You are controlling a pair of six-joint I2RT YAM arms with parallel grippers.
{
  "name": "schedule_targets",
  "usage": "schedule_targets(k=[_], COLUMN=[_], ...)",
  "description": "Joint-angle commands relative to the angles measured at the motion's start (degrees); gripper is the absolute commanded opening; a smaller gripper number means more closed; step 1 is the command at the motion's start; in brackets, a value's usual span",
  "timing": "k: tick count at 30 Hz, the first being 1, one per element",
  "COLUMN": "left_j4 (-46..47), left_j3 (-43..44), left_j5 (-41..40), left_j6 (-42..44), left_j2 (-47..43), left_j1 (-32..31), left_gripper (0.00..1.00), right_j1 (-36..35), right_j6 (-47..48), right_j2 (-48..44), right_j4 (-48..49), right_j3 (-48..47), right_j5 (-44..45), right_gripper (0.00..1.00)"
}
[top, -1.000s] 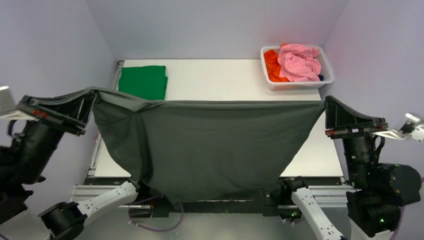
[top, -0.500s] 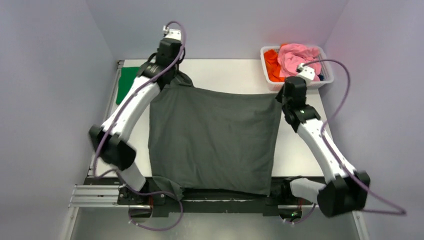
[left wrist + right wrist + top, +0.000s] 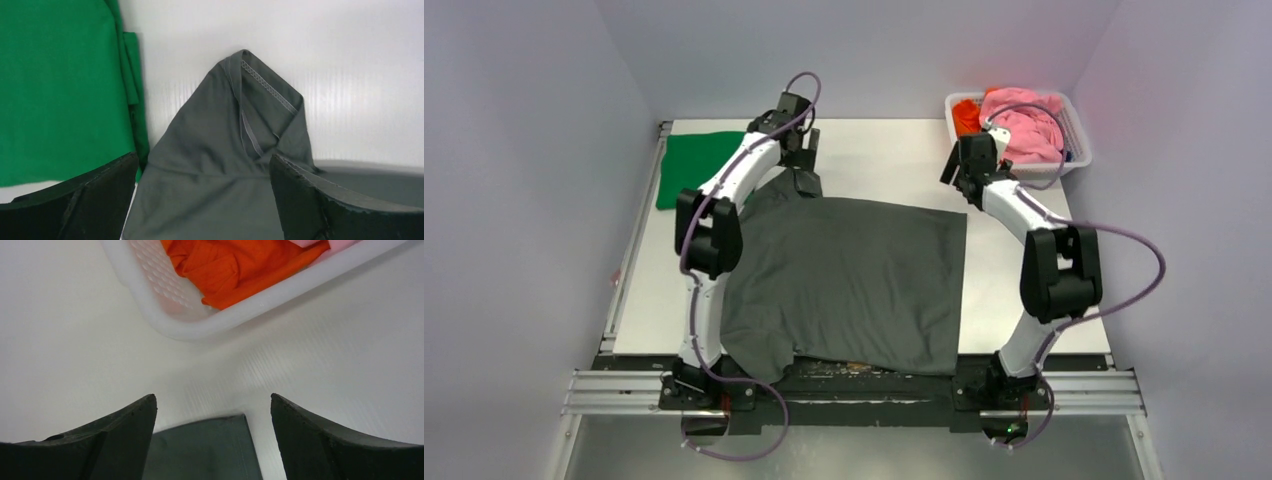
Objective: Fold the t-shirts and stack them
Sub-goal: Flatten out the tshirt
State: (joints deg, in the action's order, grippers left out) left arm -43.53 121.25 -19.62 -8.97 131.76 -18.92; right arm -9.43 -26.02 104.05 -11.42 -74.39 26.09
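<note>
Looking down from the top camera: got the charcoal t-shirt [image 3: 854, 280] spread mostly flat over the middle of the white surface [image 3: 884, 150]. Lower edge draped past the near edge at the bottom of the frame, lower-left corner a bit rumpled. Spotting the green t-shirt [image 3: 686, 170] folded in the upper left, partly behind the left arm and just beside the grey one's upper-left corner. Also seeing a white mesh basket [image 3: 1054, 168] in the upper right, stuffed with pink cloth [image 3: 1024, 125] and orange cloth [image 3: 964, 110].

Left hand [image 3: 804, 183] hovering over the grey shirt's upper-left corner, spread wide, gripping nothing. Left wrist cam showing a peaked, bunched bit of grey fabric with a stitched hem lying on the surface between the fingers [image 3: 90, 200]. Can't tell for sure about contact, but not pinched. Green shirt filling the left side of that frame, right up beside the grey.

Right hand [image 3: 959, 180] sitting above the shirt's upper-right corner, near the basket, also spread wide and empty. Right wrist cam: grey corner flat at bottom centre between the fingers, basket rim and orange cloth across the top, bare surface between them.
</note>
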Motion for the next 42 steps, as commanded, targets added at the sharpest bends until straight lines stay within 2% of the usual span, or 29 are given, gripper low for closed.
schedule_targets(k=[1, 3, 6, 10, 13, 17, 26, 29, 35, 42], left_j4=[2.94, 0.41, 0.83, 10.53, 13.45, 10.39, 5.7, 4.69, -1.27, -2.06], left_j3=[-5.1, -9.23, -22.19, -40.75, -45.04, -40.96, -28.88, -23.96, -7.32, 8.6], left_j5=[3.21, 6.24, 11.54, 20.64, 23.04, 21.52, 25.12, 25.84, 28.73, 34.92], left_j6=[-7.26, -10.28, -15.7, -20.93, -22.58, -24.2, -26.46, -26.76, -28.34, -32.98], left_j2=[-15.6, -18.48, -24.28, -30.98, -30.77, -24.34, -10.73, -7.45, 2.94, 13.04], left_j1=[-0.24, -0.31, -0.42, -0.87, -1.64, -1.91, -1.81, -1.67, -0.54, 2.77], left_gripper=[1.0, 1.0, 1.0, 1.0, 1.0, 1.0, 1.0, 1.0, 1.0, 1.0], right_j1=[-0.6, -2.11, -6.53, -10.74, -10.74, -10.74, -7.21, -5.18, -2.03, -0.52], right_j6=[-2.29, -3.11, -3.63, -6.02, -7.08, -6.95, -5.64, -5.17, -3.3, -1.44], right_j2=[-11.28, -13.99, -16.96, -17.41, -15.46, -11.24, 4.18, 8.43, 19.24, 30.56], right_j4=[2.22, 1.37, -0.29, -1.88, -2.01, 1.14, -3.02, -5.06, -9.75, -13.96], right_j3=[6.75, 11.3, 18.01, 23.31, 24.31, 23.62, 11.72, 5.57, -10.21, -28.67], right_j5=[-7.93, -11.14, -12.72, -16.17, -16.8, -22.22, -21.3, -21.34, -22.83, -24.78], right_gripper=[0.83, 0.83, 0.84, 0.84, 0.84, 0.83, 0.82, 0.82, 0.82, 0.82])
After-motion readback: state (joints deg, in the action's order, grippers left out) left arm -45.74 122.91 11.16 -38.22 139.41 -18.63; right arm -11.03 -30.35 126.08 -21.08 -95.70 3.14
